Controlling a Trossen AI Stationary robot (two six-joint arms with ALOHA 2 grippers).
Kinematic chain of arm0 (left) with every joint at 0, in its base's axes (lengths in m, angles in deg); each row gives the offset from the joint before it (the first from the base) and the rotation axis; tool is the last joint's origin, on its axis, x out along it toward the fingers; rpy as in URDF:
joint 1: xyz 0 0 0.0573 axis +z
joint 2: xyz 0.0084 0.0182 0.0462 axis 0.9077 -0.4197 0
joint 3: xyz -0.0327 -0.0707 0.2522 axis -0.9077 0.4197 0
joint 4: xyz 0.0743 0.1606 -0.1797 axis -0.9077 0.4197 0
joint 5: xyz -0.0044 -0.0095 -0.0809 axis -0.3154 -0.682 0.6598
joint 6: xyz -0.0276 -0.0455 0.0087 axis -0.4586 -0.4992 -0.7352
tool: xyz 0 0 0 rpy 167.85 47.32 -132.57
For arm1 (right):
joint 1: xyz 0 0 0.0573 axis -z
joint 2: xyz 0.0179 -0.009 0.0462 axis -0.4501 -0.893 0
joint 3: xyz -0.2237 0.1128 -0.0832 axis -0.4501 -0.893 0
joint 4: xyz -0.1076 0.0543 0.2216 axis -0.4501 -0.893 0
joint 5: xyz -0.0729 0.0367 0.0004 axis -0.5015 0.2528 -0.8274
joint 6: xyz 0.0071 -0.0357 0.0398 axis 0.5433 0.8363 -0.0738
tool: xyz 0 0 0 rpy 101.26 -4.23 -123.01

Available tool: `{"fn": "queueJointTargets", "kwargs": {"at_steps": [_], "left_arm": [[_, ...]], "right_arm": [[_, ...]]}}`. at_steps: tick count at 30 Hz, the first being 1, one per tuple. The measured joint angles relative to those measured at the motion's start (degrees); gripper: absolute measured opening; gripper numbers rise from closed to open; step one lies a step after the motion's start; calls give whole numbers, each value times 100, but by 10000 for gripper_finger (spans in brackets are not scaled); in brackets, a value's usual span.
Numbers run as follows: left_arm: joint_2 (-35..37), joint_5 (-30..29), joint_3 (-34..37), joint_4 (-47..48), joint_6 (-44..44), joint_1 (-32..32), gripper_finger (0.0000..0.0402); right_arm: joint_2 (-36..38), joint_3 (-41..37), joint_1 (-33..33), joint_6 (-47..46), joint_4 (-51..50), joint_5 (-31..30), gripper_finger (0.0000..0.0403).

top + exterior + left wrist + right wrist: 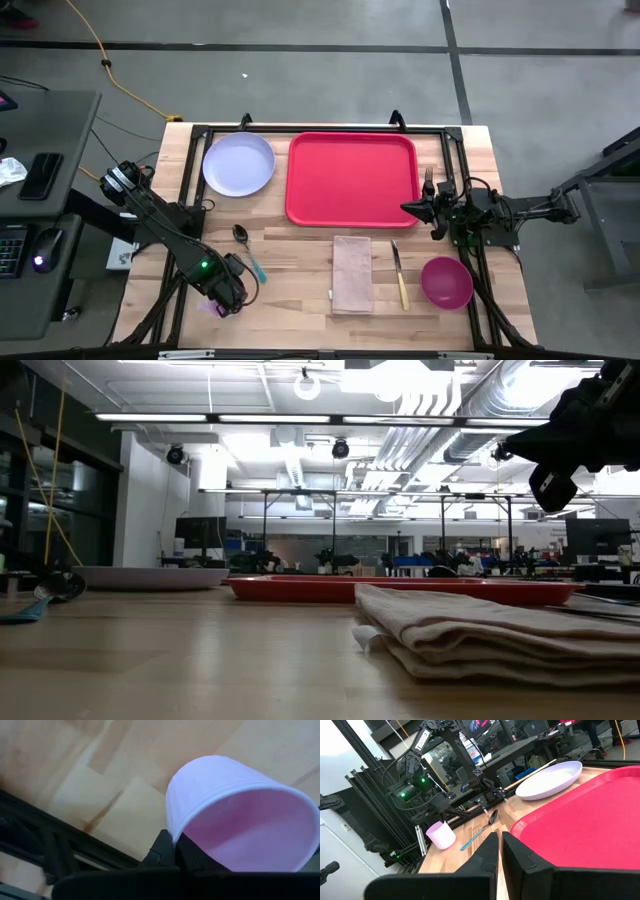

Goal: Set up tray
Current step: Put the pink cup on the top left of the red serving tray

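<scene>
At the counter's [300,290] near left corner, well apart from the tray [352,178], the left pincer [222,297] is clamped on the rim of a pale lilac cup [240,815]. Nearer the tray lie a teal-handled spoon [246,249], a folded tan napkin [352,273], a knife [399,274] and a magenta bowl [446,282]. The red tray sits mid-counter toward the far edge, a lavender plate [238,164] just left of it. The right pincer [412,208] hovers over the tray's near right corner, fingers pressed together, empty.
</scene>
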Motion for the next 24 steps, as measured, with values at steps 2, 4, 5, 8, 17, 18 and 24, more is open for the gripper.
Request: {"fn": "queueJointTargets", "kwargs": {"at_steps": [2,4,5,8,17,18,24], "left_arm": [[-2,-2,-34,-50,-123,0,13],[-5,-6,-106,-44,-178,0,13],[-5,-18,-151,-49,-213,2,13],[-5,-10,-279,-40,-275,147,13],[17,-105,-977,554,147,1136,12],[17,-133,-1058,642,240,1279,12],[17,-285,-1591,1029,992,2192,12]], "right_arm": [[0,0,0,0,0,0,0],[0,0,2,0,0,0,0],[0,0,1,0,0,0,0],[0,0,2,0,0,2,0],[0,0,0,0,0,2,0],[0,0,0,0,0,2,0],[0,0,0,0,0,2,0]]}}
